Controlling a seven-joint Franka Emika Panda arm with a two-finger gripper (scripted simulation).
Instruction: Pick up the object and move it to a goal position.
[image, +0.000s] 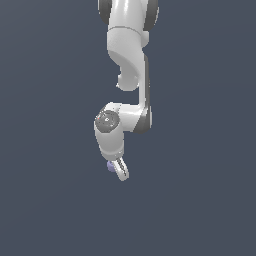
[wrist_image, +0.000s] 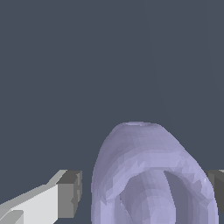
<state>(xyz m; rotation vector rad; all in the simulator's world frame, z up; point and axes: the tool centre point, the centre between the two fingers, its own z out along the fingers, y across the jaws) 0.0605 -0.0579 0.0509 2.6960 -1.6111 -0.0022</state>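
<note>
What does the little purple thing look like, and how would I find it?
Follow the big white robot arm down to the gripper at its end. The object sits there between the jaws: a small, rounded, pale lavender knob with ringed ridges. It is the only coloured thing against the white arm and plain dark grey background.

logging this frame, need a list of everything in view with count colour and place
object: one, pale lavender, rounded with ridged rings; sits between the gripper's fingers in the wrist view; in the exterior view only a small purple bit shows at the fingers' left side.
background: one plain dark grey-blue surface filling both views.
fingers: two, white with grey pads, one on each side of the object; a gap shows between this pad and the object.
gripper: one, white, pointing down below the wrist.
arm: one, white with dark joints, coming down from the exterior view's top.
</note>
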